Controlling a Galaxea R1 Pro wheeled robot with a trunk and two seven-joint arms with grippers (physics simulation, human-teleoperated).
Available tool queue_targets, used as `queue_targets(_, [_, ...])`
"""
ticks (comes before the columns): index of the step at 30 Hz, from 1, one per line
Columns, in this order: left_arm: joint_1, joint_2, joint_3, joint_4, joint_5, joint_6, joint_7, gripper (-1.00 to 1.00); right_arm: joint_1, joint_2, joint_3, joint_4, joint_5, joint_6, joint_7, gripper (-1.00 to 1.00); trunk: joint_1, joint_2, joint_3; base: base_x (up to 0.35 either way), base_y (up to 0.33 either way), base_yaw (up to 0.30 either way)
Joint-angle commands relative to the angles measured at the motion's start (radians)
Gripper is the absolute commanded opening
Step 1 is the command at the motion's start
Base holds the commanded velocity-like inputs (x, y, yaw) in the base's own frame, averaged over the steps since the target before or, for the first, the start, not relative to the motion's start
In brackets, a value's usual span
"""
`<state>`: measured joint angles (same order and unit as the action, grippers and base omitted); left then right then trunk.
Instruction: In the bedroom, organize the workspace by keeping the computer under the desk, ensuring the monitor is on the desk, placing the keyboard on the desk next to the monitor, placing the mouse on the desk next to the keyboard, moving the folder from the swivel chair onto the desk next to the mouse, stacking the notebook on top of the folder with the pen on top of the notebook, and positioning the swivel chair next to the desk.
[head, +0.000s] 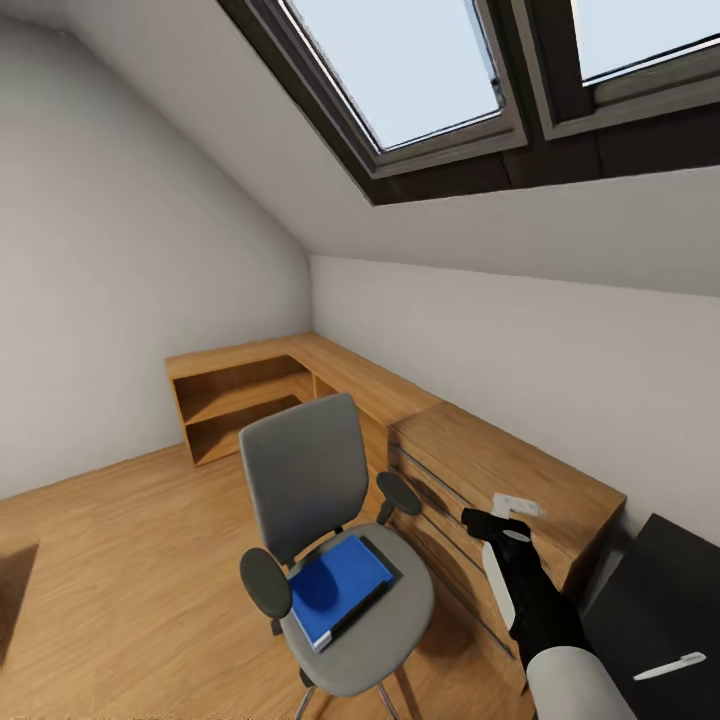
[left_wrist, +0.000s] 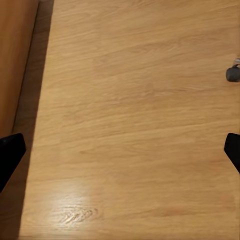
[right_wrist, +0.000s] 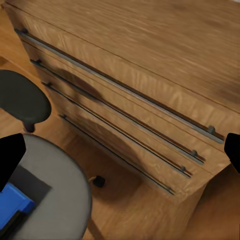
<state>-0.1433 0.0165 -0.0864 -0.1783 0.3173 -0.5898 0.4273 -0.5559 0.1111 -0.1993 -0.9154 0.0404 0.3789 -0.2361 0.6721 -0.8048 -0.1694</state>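
While our right arm reaches forward from the lower right of the head view, its white forearm and black wrist slant up toward the wooden drawer chest (head: 500, 470), and the right claw (head: 490, 522) hangs just in front of the chest's top edge, beside the swivel chair (head: 320, 520). From the right wrist view we see that claw's two dark fingertips (right_wrist: 11, 157) far apart at the picture's edges — spread wide, gripping nothing, with the chest's long bar handles between them. Our left claw (left_wrist: 120, 150) is likewise wide open over bare wood floor (left_wrist: 130, 100), holding nothing; one chair caster (left_wrist: 233, 73) shows near it. On the chair's grey seat lies the blue folder (head: 335, 590), with a dark strip along its edge. At the far lower right, the pen (head: 668, 666) rests on the glossy black surface (head: 660, 610). A pale small object (head: 516, 505) sits on the chest top.
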Motion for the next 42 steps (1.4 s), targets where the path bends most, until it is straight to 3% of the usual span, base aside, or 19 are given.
queue_targets(1, [-0.001, 0.0, -0.009, 0.0, 0.006, -0.002, 0.005, 1.0, -0.001, 0.001, -0.002, -0.002, 0.004, 0.006, 0.0, 1.0, 0.0, -0.001, -0.002, 0.0, 0.0, 0.104])
queue_targets(9, [-0.001, 0.0, -0.009, 0.0, 0.008, -0.002, 0.004, 1.0, 0.0, 0.001, -0.002, -0.001, 0.004, 0.006, -0.001, 1.0, 0.0, -0.001, -0.001, 0.0, 0.0, 0.045])
queue_targets(36, [-0.001, 0.0, -0.009, 0.0, 0.006, -0.002, 0.004, 1.0, 0.0, 0.004, 0.026, 0.006, 0.007, 0.002, -0.005, 1.0, 0.0, -0.001, 0.018, 0.0, 0.0, 0.249])
queue_targets(42, [-0.001, -0.027, -0.009, -0.002, 0.005, -0.004, 0.001, 1.0, 0.0, 0.004, 0.026, 0.006, 0.007, 0.002, -0.005, 1.0, 0.0, -0.001, 0.023, 0.0, 0.0, 0.243])
